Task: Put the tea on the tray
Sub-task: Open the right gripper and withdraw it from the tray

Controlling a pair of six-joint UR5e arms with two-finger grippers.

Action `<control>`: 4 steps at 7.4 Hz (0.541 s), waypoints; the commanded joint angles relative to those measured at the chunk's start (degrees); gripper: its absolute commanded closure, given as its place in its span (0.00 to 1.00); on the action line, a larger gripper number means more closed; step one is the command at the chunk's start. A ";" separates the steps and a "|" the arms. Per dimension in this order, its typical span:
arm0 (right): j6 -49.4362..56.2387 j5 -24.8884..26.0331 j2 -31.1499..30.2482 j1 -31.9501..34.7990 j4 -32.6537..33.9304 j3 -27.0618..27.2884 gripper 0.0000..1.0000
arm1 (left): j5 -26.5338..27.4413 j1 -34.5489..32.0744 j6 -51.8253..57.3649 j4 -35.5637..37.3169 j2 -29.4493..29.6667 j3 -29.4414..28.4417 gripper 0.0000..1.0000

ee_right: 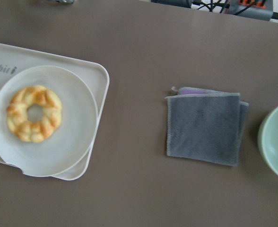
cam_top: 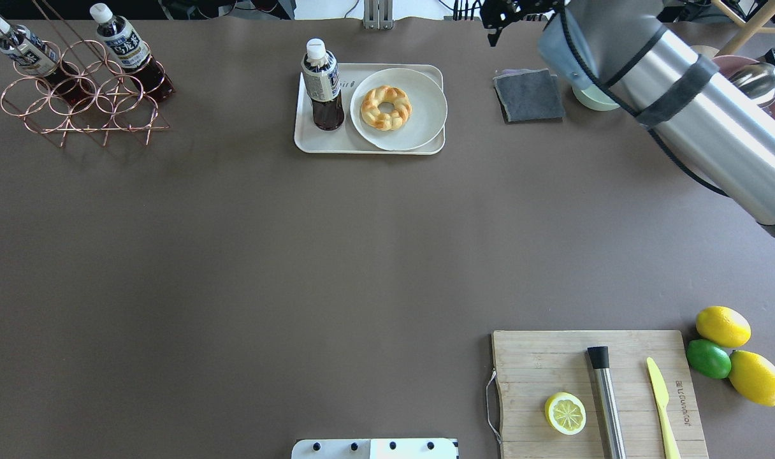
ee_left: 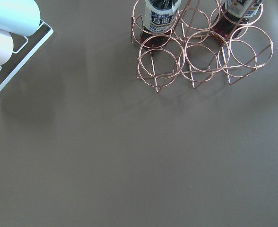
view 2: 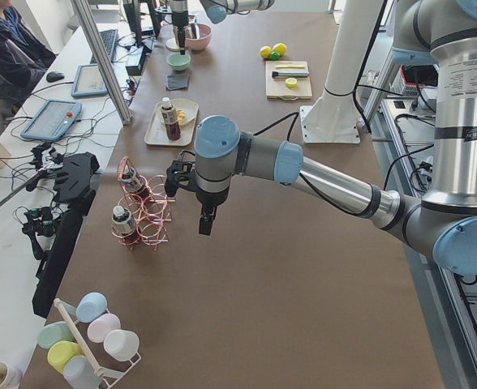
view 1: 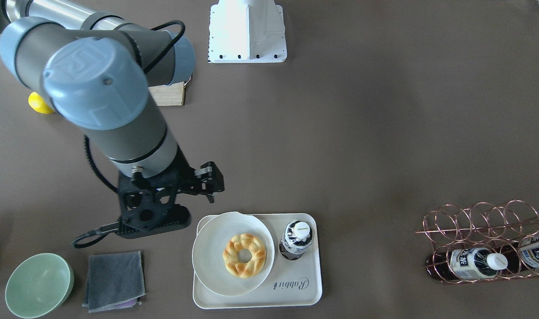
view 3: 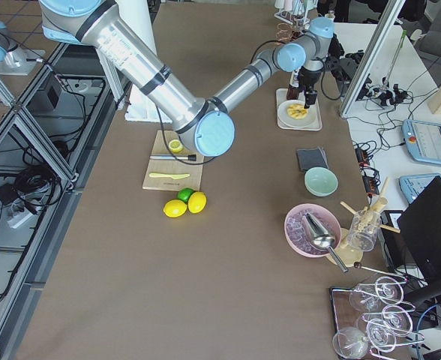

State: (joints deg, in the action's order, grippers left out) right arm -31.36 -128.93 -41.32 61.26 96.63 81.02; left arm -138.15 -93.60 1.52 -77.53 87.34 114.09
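Observation:
The tea stands upright on the cream tray, in the strip beside the plate; it also shows in the overhead view on the tray. Nothing holds it. My right gripper hovers above the table beside the tray's corner nearest the robot, apart from the bottle; it looks open and is empty. My left gripper hangs over the table near the copper rack, and I cannot tell whether it is open or shut.
A white plate with a ring-shaped bun fills most of the tray. A grey cloth and green bowl lie beside it. A copper wire rack holds two more bottles. A cutting board and lemons sit nearby.

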 commanded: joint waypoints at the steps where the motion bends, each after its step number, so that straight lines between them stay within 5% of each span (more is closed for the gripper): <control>1: 21.43 -3.08 -16.54 10.86 0.14 4.23 0.00 | 0.77 0.09 0.23 0.36 -0.06 -0.70 0.03; 4: 31.80 -3.08 -32.88 17.58 -0.12 10.00 0.00 | 0.78 0.35 0.23 0.36 0.20 -1.06 0.03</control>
State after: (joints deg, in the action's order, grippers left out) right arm -3.66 -132.00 -64.10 76.03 96.78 86.16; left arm -137.34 -93.40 1.75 -77.17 87.40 112.99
